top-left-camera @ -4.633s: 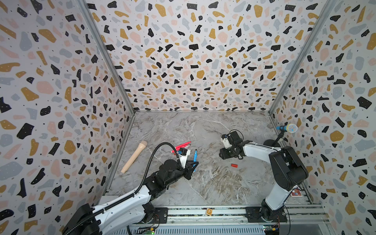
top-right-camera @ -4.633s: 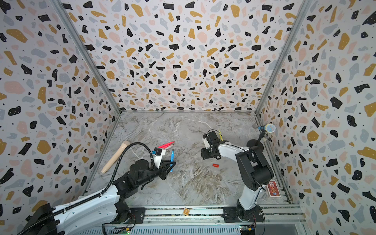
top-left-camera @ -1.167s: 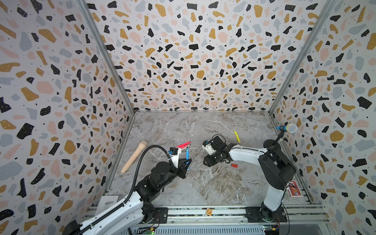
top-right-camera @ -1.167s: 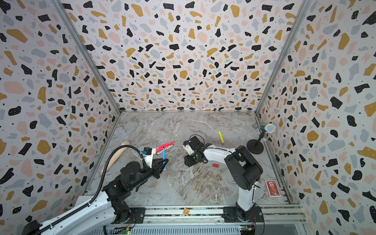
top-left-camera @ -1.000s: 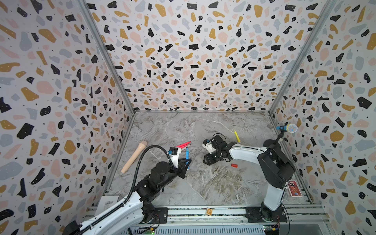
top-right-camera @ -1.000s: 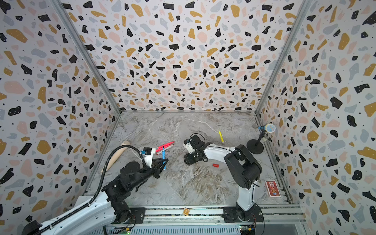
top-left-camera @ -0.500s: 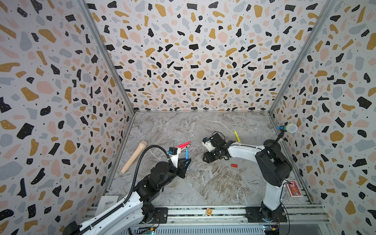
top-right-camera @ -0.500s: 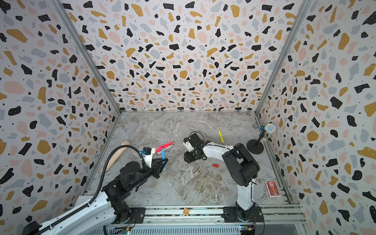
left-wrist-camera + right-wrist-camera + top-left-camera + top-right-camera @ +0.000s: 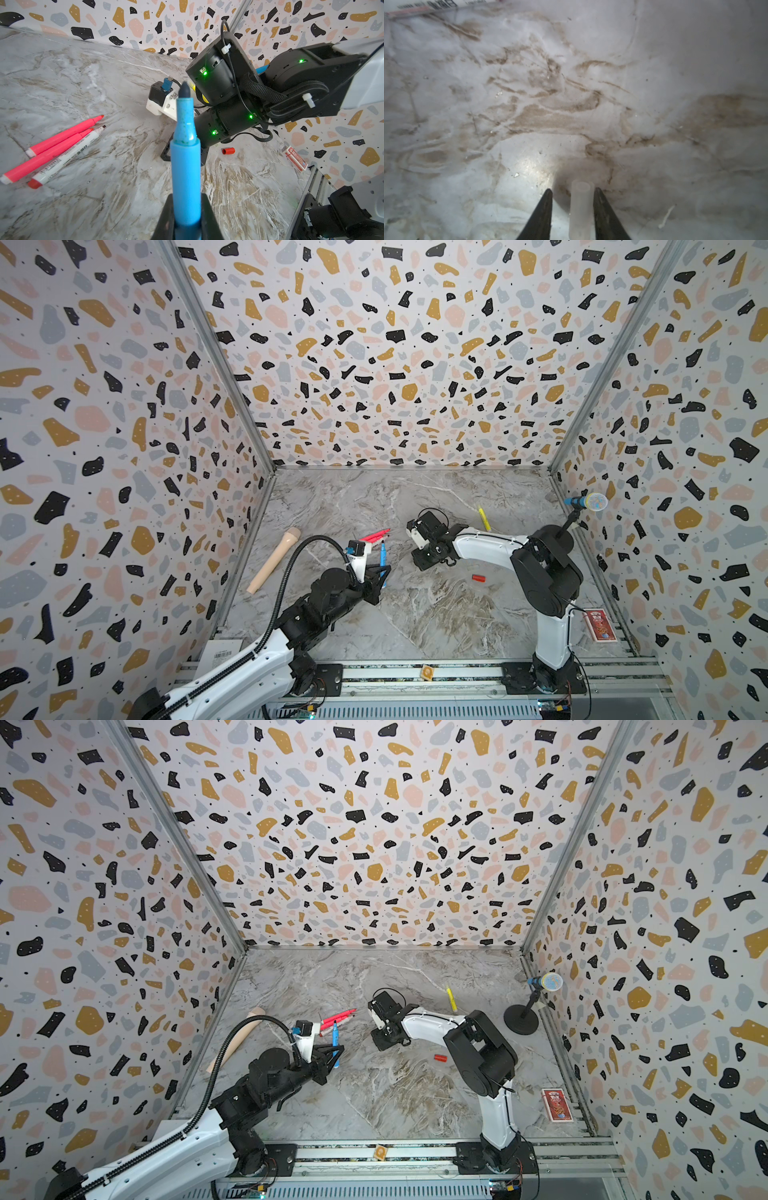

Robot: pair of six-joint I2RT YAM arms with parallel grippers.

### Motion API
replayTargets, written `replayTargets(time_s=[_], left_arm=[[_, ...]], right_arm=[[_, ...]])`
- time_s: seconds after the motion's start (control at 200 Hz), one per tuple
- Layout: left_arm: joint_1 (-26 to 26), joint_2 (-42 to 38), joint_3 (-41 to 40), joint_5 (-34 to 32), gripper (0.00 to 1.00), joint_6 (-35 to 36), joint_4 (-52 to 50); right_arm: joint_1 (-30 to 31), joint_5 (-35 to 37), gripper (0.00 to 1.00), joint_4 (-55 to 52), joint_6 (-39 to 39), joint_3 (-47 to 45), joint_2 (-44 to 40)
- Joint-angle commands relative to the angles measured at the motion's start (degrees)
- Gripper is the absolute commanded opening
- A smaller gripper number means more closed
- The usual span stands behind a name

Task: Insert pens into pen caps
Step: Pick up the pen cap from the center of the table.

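My left gripper [image 9: 186, 199] is shut on the barrel of a blue pen [image 9: 185, 158], which points up with its dark tip bare; both top views show it [image 9: 382, 558] [image 9: 335, 1038]. My right gripper [image 9: 572, 192] is low over the floor. A clear pen cap [image 9: 580, 205] lies between its fingers, against one finger, with a gap to the other. Two pink pens [image 9: 62, 135] and a white pen [image 9: 66, 153] lie together on the floor. A yellow pen [image 9: 483, 518] lies at the back. A red cap [image 9: 478, 578] lies near the right arm.
A beige stick [image 9: 274, 560] lies by the left wall. A blue microphone [image 9: 582, 502] on a round black stand is at the right wall. A red card box [image 9: 600, 625] lies at the front right. An orange tag [image 9: 427, 672] sits on the front rail.
The right arm has moved left across the floor, lowered over the clear cap, and its jaws have narrowed round it. The left arm holds the blue pen still.
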Motion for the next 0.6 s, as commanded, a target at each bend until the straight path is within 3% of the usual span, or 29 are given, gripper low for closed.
replayTargets(time_s=[0.0,0.32,0.451,0.596], left_arm=[[0.23,0.38,2.40,1.13,0.00,1.35,1.27],[0.22,1.05,3.09,2.02,0.00,2.10,-0.05],[0.21,1.02,2.60,2.92,0.00,2.11,-0.26],[0.01,1.59,1.08,5.84,0.00,1.46,2.60]], right_arm=[[0.58,3.65,0.30,-5.24,-0.21,1.39,0.05],[0.48,0.11,0.13,-2.60,-1.50,0.42,-1.74],[-1.78,-5.05,0.12,1.60,-1.79,-2.73,-6.65],[-5.53,-12.93,0.12,8.69,-1.13,-8.46,-17.89]])
